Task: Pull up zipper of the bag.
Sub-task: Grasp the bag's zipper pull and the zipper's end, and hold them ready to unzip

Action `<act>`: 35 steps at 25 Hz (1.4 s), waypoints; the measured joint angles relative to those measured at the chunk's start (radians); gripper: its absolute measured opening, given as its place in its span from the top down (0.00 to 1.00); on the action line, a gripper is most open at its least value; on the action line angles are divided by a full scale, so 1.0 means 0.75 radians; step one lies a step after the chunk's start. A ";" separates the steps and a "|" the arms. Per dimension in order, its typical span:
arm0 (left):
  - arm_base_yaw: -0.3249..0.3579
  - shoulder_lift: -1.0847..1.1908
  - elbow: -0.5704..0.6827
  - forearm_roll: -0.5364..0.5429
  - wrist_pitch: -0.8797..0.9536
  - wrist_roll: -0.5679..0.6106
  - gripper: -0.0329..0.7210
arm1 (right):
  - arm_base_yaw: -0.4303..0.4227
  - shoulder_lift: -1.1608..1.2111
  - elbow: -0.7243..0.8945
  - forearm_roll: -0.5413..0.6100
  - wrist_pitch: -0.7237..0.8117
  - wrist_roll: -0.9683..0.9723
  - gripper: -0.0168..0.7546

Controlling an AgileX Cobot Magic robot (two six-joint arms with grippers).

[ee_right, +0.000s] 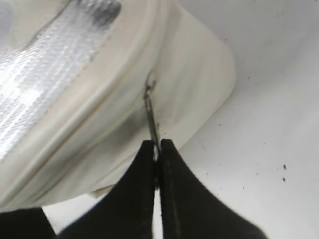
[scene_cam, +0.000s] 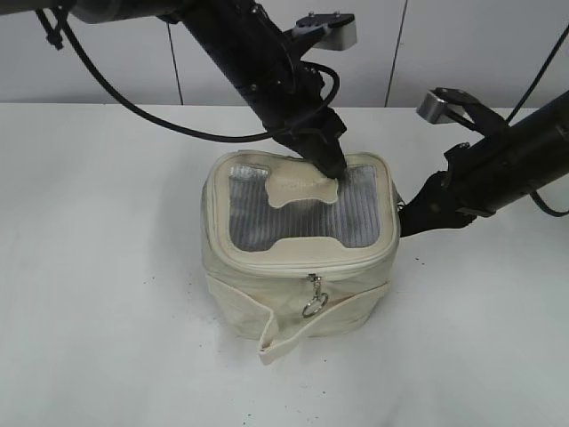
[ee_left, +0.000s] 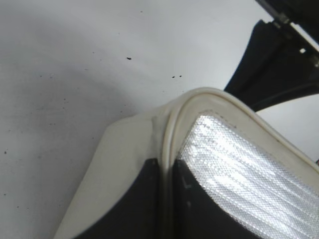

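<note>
- Now, your bag (scene_cam: 298, 240) sits upright mid-table (scene_cam: 98, 285), its mesh lid (scene_cam: 307, 213) facing up.
- Your left gripper (scene_cam: 329, 165) pinches the lid's rear rim (scene_cam: 302, 189); in its wrist view the fingers (ee_left: 134, 199) lie close together astride the lid's piped edge, with no wide gap between them.
- Your right gripper (ee_right: 157, 149) is at the bag's right side, jaws clenched on a thin metal zipper pull (ee_right: 151, 112).
- A second pull with a ring (scene_cam: 315, 298) hangs free at the front, on the zipper (scene_cam: 302, 267) under the lid edge.
- One loose strap (scene_cam: 289, 334) droops across the front.
</note>
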 joint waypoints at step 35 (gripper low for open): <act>-0.005 0.000 0.000 -0.009 0.047 -0.022 0.90 | 0.807 -0.352 0.124 -0.233 -0.161 0.576 0.99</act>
